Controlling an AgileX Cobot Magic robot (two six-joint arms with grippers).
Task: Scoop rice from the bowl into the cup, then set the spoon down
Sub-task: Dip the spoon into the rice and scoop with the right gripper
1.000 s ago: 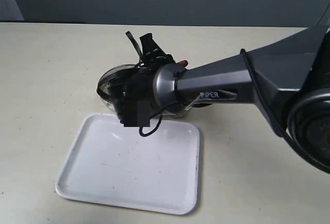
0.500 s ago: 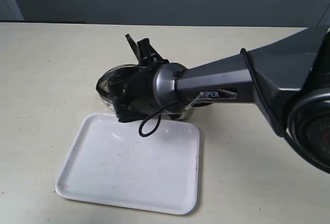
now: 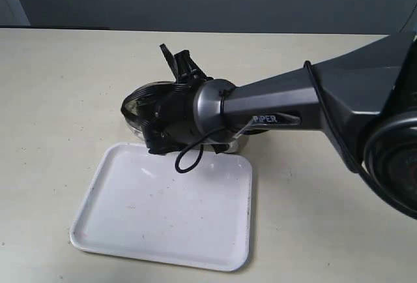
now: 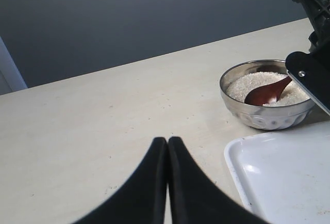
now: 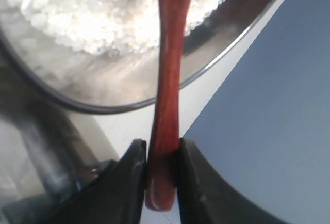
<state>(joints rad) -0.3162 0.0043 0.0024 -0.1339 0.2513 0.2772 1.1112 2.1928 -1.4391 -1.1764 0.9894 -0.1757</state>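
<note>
**Scoop step: spoon is in the rice**

Right gripper (image 5: pixel 162 163) pinches the spoon (image 5: pixel 168 79) near its handle end. The spoon head sits in the rice (image 4: pixel 247 83) inside the bowl (image 4: pixel 263 120), just past the far edge of the tray (image 3: pixel 163 211). Left gripper (image 4: pixel 167 149) is idle, jaws pressed together, empty. Cup partly visible behind the right arm. Next: lift a level load and carry it over without tipping.

The right arm (image 3: pixel 280 110) reaches over the bowl (image 3: pixel 138 102) and closes it off from above and from the right. The spoon (image 4: pixel 268 94) slants into the rice (image 4: pixel 247 83), filling the bowl's middle. The tray (image 3: pixel 163 211) lies just beside the bowl, its surface open. Left of the bowl the table (image 3: pixel 58 87) is free, with open table between the left gripper (image 4: pixel 167 141) and the bowl.
</note>
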